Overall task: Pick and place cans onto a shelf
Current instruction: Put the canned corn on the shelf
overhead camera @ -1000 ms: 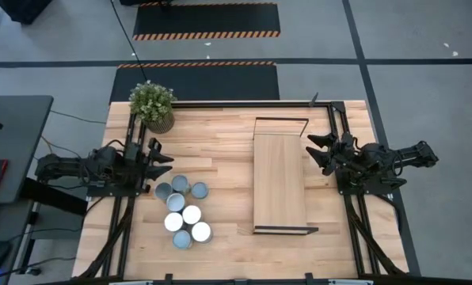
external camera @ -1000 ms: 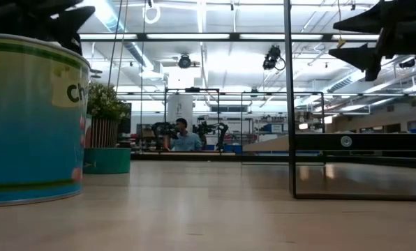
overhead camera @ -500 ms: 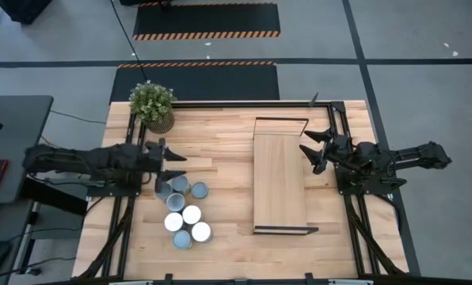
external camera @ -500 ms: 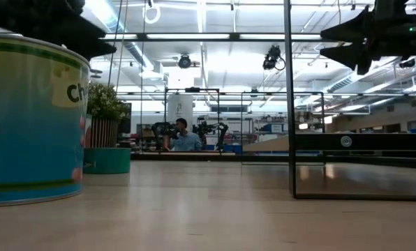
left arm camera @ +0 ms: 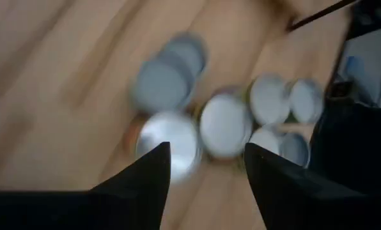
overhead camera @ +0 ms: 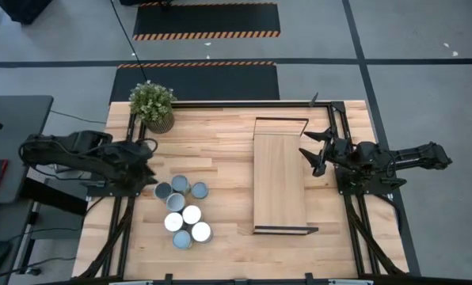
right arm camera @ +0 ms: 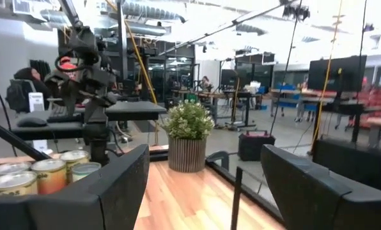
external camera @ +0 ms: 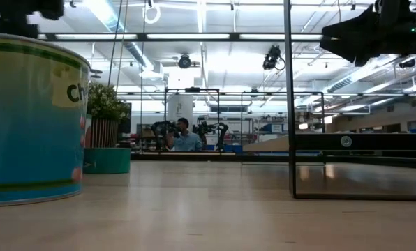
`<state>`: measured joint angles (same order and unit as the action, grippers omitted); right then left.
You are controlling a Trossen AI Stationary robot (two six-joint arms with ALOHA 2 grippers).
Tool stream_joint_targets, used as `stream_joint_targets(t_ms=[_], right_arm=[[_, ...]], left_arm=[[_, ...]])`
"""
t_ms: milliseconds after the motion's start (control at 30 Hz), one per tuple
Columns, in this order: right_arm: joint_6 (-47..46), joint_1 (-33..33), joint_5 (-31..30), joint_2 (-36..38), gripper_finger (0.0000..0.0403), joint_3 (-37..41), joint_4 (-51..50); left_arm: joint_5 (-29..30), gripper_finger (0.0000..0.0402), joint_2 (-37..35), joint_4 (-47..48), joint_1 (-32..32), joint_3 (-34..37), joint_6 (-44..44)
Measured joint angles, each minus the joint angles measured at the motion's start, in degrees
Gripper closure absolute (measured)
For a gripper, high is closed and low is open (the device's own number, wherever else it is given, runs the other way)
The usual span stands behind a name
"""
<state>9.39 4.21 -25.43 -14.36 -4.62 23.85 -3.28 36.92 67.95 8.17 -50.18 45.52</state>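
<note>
Several cans [overhead camera: 182, 210] with round silvery and blue-grey tops stand upright in a cluster on the table's left half; they also show in the left wrist view [left arm camera: 225, 124]. The shelf [overhead camera: 280, 178], a long light-wood board with black end frames, stands right of centre. My left gripper [left arm camera: 206, 185] hangs above the cluster's far left side [overhead camera: 147, 176], pointing down, open, touching nothing. My right gripper [overhead camera: 314, 154] hovers open beside the shelf's right edge, pointing across the table [right arm camera: 206, 185].
A potted plant [overhead camera: 153, 104] stands at the table's far left corner. One can [external camera: 26, 118] fills the low view's left side. A black rail frame [overhead camera: 331, 103] runs along the far and right edges. Bare wood lies between cans and shelf.
My left gripper has sunk and tipped from about level to pointing down over the cans, after reaching briefly toward the table's right. My right gripper has rolled about its own axis and otherwise kept its place. The cans and shelf have not moved.
</note>
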Motion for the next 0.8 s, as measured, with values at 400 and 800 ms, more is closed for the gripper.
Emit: stream_joint_targets(t_ms=[400,800], right_arm=[[1.1,0.0,0.0,0.0,0.0096,0.0,-0.7],[0.9,0.6,0.1,-0.3,0.0096,0.0,-1.3]], left_arm=[[2.5,0.0228,13.2,12.5,9.6,0.0,0.8],[1.1,0.0141,26.8,11.6,17.3,0.0,1.8]])
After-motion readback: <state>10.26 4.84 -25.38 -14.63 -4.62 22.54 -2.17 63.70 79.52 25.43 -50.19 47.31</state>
